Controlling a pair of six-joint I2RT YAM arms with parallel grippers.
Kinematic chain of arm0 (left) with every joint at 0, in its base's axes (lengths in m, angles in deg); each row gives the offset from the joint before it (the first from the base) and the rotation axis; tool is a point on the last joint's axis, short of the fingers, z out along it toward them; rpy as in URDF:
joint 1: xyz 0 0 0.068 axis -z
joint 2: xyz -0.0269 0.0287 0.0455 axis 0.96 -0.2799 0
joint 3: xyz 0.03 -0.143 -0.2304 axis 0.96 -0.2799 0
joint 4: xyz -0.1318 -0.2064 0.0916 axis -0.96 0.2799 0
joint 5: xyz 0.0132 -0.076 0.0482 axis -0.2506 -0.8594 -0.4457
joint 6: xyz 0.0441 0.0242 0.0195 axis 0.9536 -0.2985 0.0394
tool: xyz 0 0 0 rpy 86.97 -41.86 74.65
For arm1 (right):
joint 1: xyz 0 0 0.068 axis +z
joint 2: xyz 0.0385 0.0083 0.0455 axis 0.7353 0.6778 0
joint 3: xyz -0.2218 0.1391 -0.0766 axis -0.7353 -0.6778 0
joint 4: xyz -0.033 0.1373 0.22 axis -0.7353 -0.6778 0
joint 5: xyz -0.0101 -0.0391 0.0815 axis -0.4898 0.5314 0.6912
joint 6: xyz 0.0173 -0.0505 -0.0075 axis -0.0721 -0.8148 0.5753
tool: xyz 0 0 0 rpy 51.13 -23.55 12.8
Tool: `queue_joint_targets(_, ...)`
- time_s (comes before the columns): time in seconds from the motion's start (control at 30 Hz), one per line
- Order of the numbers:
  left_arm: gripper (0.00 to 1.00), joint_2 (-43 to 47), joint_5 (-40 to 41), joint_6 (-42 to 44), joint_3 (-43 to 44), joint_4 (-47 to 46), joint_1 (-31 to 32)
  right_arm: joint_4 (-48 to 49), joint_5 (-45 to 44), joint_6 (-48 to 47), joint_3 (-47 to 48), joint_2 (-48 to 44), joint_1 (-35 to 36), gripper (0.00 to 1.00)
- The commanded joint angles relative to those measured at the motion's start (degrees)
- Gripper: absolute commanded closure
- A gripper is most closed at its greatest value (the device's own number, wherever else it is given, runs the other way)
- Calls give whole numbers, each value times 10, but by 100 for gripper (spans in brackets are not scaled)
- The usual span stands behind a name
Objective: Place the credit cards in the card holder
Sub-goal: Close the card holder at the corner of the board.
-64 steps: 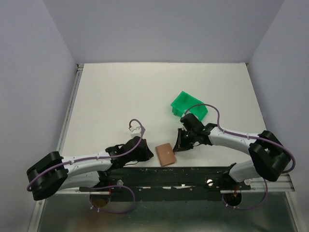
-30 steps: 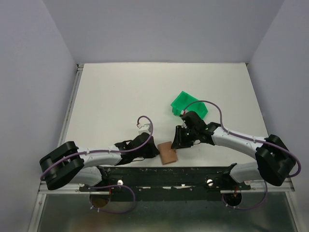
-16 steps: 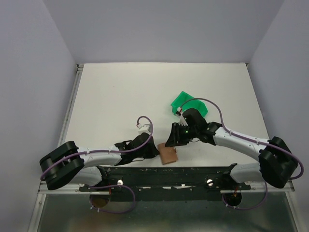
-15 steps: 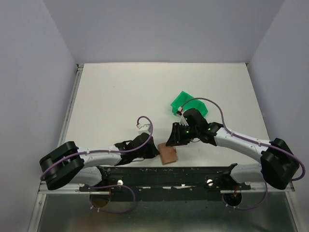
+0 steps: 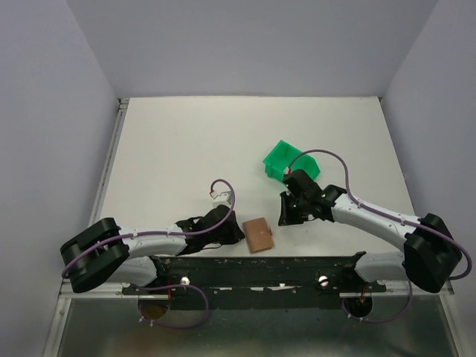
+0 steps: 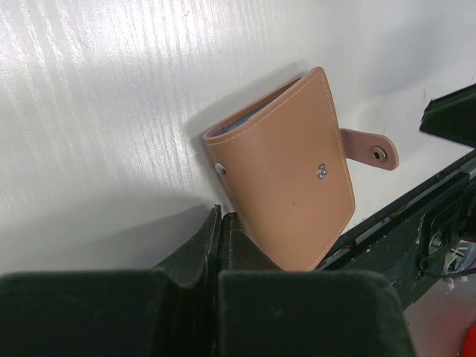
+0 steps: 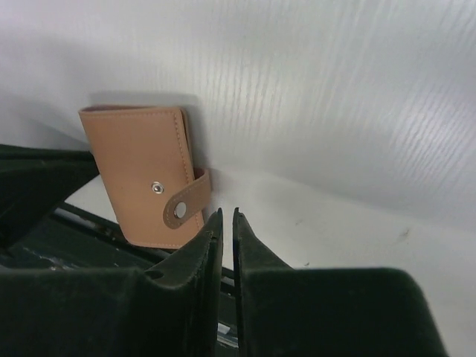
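Card holder [image 5: 258, 235] at near edge of table [image 5: 186, 149], folded, tab unsnapped. Blue edge of credit cards [image 6: 245, 120] shows inside. No loose ones seen, so likely nearly done. My left claw [image 6: 221, 216] pinched closed beside holder. My right claw [image 7: 227, 217] narrow, empty.

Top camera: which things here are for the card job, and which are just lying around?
For the job:
- wallet
- a blue edge peeking out of it in the left wrist view, probably a card; no loose cards show

Just lying around:
- bin, green, beyond the right arm
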Motion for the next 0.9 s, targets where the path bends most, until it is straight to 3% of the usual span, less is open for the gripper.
queue_joint_targets(0.0,100,5,6,0,-1,-12,4,41,83,-17,-28,2,0,81)
queue_joint_targets(0.33,100,-2,2,-1,-4,-19,4,102,153,-7,-33,34,0,80)
queue_joint_targets(0.87,100,-4,1,-5,-11,-26,4,144,188,5,-45,75,-1,80)
